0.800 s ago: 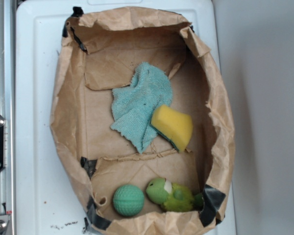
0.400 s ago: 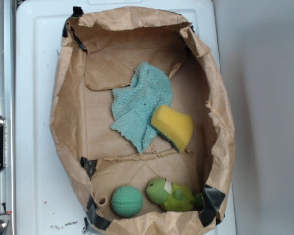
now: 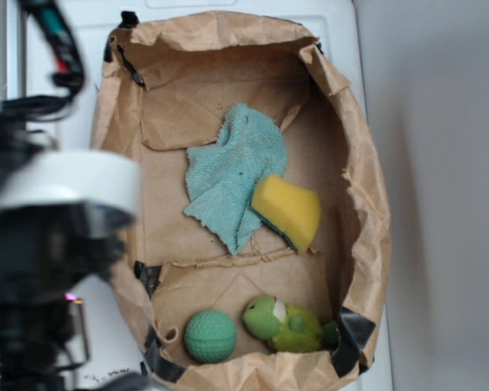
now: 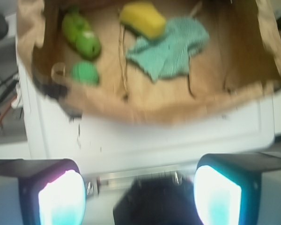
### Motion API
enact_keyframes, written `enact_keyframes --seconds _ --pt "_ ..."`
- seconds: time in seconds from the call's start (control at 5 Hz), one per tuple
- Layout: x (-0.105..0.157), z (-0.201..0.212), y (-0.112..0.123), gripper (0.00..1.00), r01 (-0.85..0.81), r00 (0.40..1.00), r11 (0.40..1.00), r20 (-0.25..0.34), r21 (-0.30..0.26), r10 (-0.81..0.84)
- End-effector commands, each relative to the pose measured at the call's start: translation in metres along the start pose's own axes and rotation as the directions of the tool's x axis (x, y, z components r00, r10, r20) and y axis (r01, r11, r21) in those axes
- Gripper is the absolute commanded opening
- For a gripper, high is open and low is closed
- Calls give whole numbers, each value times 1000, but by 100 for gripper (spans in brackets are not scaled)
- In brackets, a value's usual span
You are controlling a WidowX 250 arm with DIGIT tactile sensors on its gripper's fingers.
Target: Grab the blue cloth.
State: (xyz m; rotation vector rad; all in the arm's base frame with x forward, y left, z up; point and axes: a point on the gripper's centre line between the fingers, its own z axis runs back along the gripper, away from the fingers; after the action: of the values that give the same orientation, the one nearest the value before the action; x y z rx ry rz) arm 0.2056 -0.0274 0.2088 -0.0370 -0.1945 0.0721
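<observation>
Blue cloth [image 3: 232,179]: crumpled, lying mid-floor of the brown paper bag [image 3: 363,204], its one edge tucked under the yellow sponge [image 3: 287,212]. Green ball [image 3: 210,335] and green plush toy [image 3: 287,323]: in the bag's flap-divided end section. Bag: on the white counter [image 3: 61,81]. Hand [image 4: 140,197]: fingers spread wide, empty, outside the bag beyond the counter's edge.

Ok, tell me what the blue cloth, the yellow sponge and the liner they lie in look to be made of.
Blue cloth: soft woven terry, matte, with a looped nap and frayed edges. Yellow sponge: likely foam, matte, with a darker green layer along its lower edge. Liner: crumpled brown paper, creased and folded, taped at the corners with black tape.
</observation>
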Motion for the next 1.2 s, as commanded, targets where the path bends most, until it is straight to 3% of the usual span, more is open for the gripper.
enact_keyframes --seconds 0.0,0.2,0.4,1.0 --pt "65 -42 9 100 49 993 998 111 -26 -46" --pt "73 -77 13 100 60 992 998 115 -14 -58" --pt "50 -98 10 100 79 994 995 80 -65 -73" --pt "50 -98 10 100 79 994 995 80 -65 -73"
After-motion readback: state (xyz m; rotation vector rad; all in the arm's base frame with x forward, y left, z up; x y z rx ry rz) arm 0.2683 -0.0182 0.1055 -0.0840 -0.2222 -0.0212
